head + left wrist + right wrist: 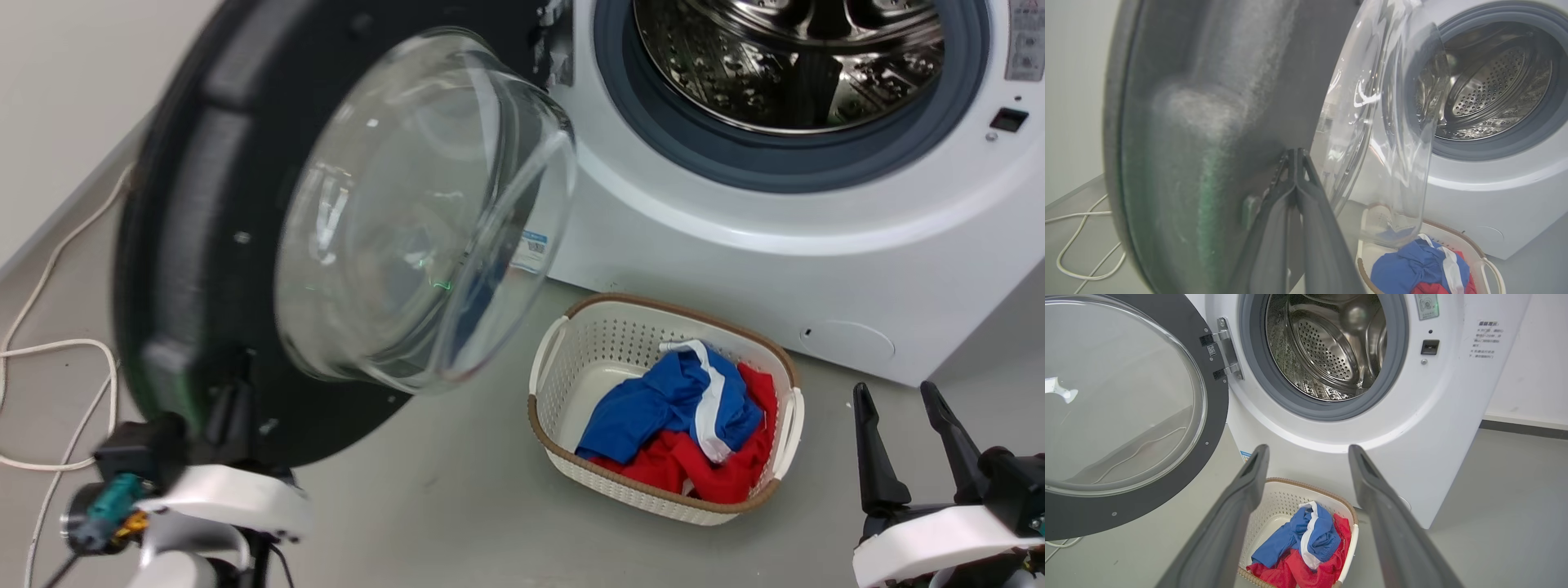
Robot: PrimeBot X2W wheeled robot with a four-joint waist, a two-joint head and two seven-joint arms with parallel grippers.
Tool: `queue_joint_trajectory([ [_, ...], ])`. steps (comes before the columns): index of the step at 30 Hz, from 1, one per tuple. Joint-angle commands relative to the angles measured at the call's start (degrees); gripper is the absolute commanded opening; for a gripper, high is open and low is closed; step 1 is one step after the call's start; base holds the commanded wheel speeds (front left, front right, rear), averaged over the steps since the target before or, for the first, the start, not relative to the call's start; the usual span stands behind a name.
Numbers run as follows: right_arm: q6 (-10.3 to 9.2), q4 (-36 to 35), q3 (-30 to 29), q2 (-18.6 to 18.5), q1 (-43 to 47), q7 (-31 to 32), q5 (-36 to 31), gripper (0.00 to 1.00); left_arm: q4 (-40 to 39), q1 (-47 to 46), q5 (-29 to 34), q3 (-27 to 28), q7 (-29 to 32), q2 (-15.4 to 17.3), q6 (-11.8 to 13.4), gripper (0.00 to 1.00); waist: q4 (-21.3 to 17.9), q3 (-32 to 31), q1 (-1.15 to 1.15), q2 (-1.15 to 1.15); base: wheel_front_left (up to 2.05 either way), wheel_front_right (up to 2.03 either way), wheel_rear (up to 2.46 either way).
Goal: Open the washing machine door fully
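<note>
Door open at nine o'clock of drum; left claw closed, tips against it; right claw spread, empty.

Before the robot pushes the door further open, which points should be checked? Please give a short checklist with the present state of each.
1. washing machine door swung away from the drum opening: ok.
2. left gripper placed for pushing, fingers shut together with tips at the door's inner face: ok.
3. Door at the limit of its hinge: cannot tell.
4. right gripper open and well apart from the door: ok.
5. laundry basket on the drum side, outside the outward swing: ok.
6. white cable on the floor beyond the door, possibly in the path: cannot tell.
</note>
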Motion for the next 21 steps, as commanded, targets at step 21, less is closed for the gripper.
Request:
queue_joint_trajectory([
  [21, -0.01, 0.3, 0.3, -0.8, -3.5, 0.3, -0.3, 1.0, 19.2, -11.4, -5.8, 12.5, -3.3, 7.8, -4.6, 0.0, -4.7, 4.7, 0.0, 0.0, 0.0, 0.0, 0.0],
])
